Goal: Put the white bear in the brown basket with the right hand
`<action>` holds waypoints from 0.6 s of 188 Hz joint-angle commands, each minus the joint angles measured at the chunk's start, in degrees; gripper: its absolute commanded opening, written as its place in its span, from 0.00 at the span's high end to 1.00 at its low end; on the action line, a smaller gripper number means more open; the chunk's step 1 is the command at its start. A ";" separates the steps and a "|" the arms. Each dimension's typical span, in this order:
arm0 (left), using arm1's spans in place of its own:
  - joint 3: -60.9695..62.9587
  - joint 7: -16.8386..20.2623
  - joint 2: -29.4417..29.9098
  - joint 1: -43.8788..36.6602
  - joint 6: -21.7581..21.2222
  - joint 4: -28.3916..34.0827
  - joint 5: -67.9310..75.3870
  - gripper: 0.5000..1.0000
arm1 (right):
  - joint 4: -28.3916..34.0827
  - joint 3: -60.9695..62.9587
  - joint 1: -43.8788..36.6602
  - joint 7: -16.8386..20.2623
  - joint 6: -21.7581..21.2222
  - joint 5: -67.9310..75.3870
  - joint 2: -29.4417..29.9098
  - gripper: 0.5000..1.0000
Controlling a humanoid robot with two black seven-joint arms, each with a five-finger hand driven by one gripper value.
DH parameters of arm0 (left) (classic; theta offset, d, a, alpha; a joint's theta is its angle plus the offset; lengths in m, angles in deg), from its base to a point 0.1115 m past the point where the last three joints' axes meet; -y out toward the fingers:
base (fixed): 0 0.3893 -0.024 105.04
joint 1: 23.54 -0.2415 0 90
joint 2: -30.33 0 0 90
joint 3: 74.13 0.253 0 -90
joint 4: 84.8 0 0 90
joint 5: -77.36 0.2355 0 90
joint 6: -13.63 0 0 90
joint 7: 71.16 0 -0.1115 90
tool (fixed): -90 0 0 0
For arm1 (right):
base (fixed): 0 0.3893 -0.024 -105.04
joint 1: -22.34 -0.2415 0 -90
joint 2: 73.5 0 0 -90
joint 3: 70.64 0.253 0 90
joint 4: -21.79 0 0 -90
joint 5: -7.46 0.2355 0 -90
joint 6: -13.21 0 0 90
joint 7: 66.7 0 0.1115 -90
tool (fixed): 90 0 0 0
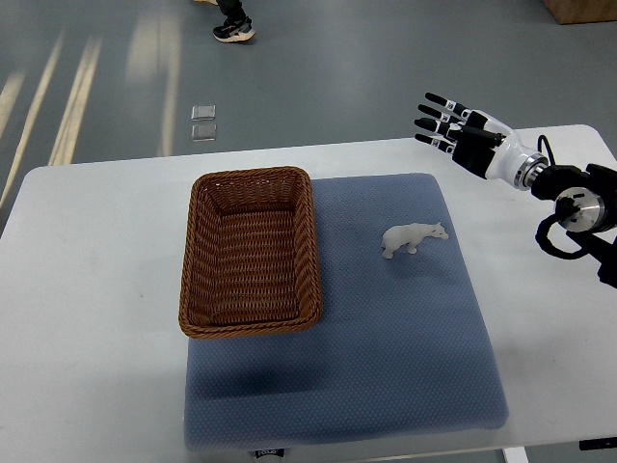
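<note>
Bear [414,238] standing on blue mat [405,367], right of basket [249,253], untouched. Right hand [453,125] raised well apart, fingers spread, holding nothing. Basket empty. Reach, grasp, placement all remain.

The small white plastic polar bear figure [414,238] stands upright on its four legs on the blue pad in front of me, its head turned toward my right, side-on to my view. It is whole and free, with nothing touching it. The brown woven wicker basket [201,251], rectangular with sloped walls, sits just to the bear's left, partly on the pad's left edge, its long side running away from me. Its inside holds nothing.
</note>
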 commanded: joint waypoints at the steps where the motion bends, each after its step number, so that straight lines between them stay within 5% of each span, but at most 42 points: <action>1: -0.15 0.00 0.00 -0.09 0.00 0.00 -0.01 0.00 | 0.00 0.00 0.08 0.08 -0.05 0.02 0.04 0.14; 113: -0.06 0.00 0.00 0.00 0.00 0.00 -0.01 0.00 | 0.35 -0.17 -0.27 0.17 -1.63 -4.28 0.04 0.14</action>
